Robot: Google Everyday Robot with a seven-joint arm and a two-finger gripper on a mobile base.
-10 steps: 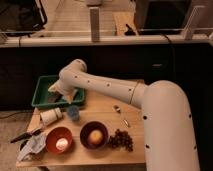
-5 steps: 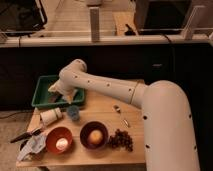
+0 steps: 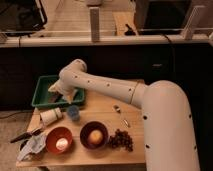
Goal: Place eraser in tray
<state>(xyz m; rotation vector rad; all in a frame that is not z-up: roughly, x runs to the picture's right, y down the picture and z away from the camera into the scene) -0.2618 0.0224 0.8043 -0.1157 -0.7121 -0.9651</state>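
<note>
Starting at your left, the green tray (image 3: 43, 95) sits at the table's far-left corner, and your gripper (image 3: 59, 89) hangs right over its floor, so the tray lies beneath and around it. The claw is spread, and the eraser cannot be made out. Nearer you than the claw stand a white cup (image 3: 50, 116) lying on its side and a small blue cup (image 3: 73, 112), then two reddish bowls (image 3: 59, 140), with a spoon (image 3: 120, 113) and grapes (image 3: 120, 140) off to its right.
</note>
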